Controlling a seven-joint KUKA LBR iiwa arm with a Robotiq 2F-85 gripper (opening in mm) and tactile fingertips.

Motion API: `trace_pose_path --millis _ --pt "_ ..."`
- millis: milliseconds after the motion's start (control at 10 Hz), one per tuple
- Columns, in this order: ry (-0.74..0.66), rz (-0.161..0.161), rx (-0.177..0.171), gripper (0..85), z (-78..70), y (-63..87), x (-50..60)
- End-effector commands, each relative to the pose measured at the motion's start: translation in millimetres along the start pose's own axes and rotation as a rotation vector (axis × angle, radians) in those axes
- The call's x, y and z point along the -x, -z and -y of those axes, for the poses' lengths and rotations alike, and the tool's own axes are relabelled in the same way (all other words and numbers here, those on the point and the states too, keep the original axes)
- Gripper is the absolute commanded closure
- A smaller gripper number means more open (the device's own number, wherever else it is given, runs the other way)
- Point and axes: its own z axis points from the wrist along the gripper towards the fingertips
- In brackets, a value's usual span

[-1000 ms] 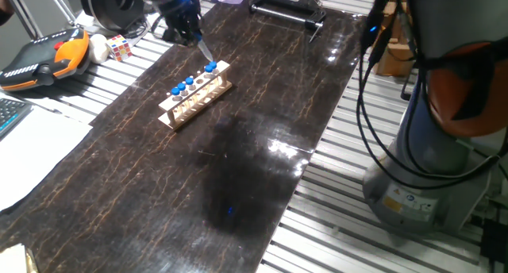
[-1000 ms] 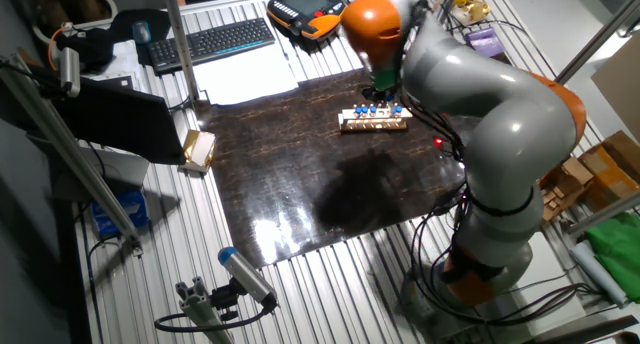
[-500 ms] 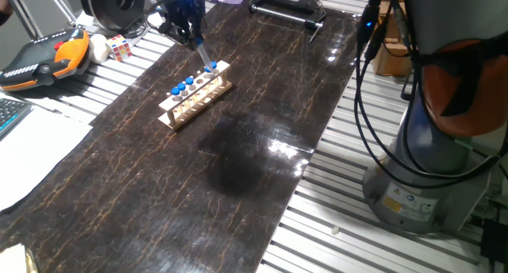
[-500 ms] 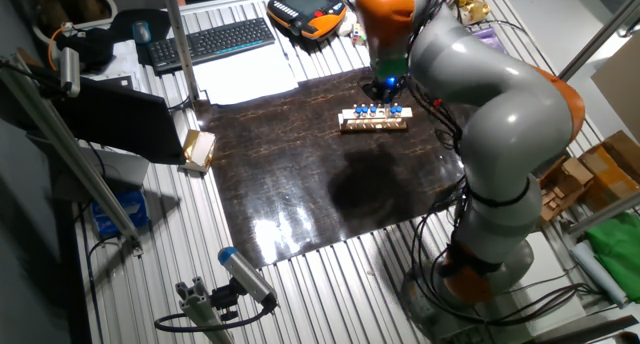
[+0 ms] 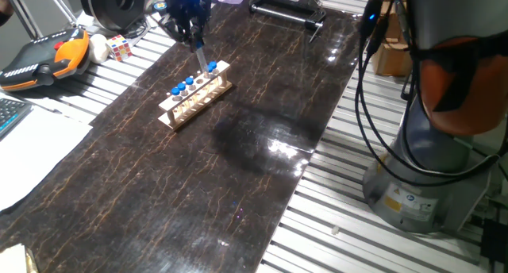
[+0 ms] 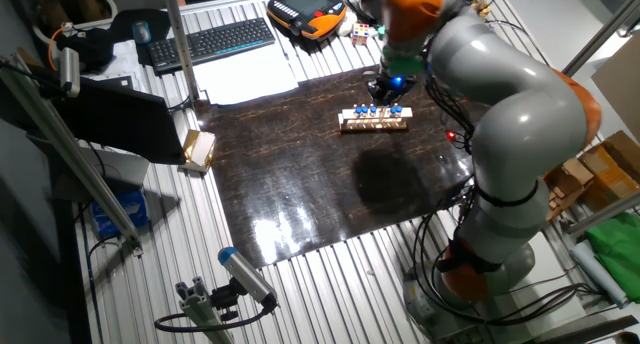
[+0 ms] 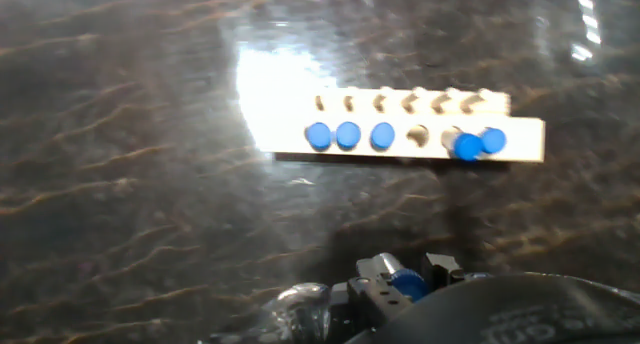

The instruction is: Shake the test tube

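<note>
At the far end of the dark table [image 5: 262,170], in one fixed view, the gripper [image 5: 193,41] hangs above the wooden rack [image 5: 196,94], fingers clenched on the test tube [image 5: 202,57], which slants down from them with its lower end just over the rack's far end. Five blue-capped tubes [image 5: 184,86] stand in the rack. Behind it, off the table, lie an orange pendant [image 5: 44,57], a puzzle cube [image 5: 119,46] and a black spool [image 5: 111,5]; white paper [image 5: 36,146] lies at the left, and cables [image 5: 373,106] hang beside the arm's base at the right.

In the other fixed view the arm [image 6: 500,94] arches over the table [image 6: 300,174], and the gripper [image 6: 389,84] sits just over the rack [image 6: 374,119]; the held tube is too small to make out here. A keyboard [image 6: 210,42], paper [image 6: 245,76] and the pendant [image 6: 310,9] lie beyond, and a small box [image 6: 198,150] sits at the table's left edge.

In the hand view the rack [image 7: 400,134] lies well below, with three capped tubes [image 7: 348,136] in a row, one open hole, then two more caps crowded together near the right end. The tube [image 7: 404,282] shows its blue cap at the bottom edge, gripped between the fingers [image 7: 370,284], which are blurred and hide the table beneath.
</note>
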Motion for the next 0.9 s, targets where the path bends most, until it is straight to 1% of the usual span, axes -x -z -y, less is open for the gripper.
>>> trace_pose_path --millis 0,100,200,300,400,500,600,700,800 --pt "0.015 0.059 0.158 84.3 0.9 0.8 0.6" --pt "0.014 0.13 0.15 84.3 2.2 1.7 2.2" --pt "0.029 0.176 0.117 84.3 3.9 2.9 4.1" --pt "0.089 0.182 0.037 84.3 6.1 5.2 6.9" --pt "0.165 0.149 -0.052 84.3 9.1 7.8 10.0" --pt "0.245 0.124 -0.153 84.3 11.1 8.4 12.6" --pt "0.309 0.109 -0.235 84.3 11.7 8.3 14.0" --pt "0.358 0.097 -0.304 84.3 12.4 8.1 14.2" --pt "0.402 0.092 -0.375 84.3 13.3 8.5 14.1"
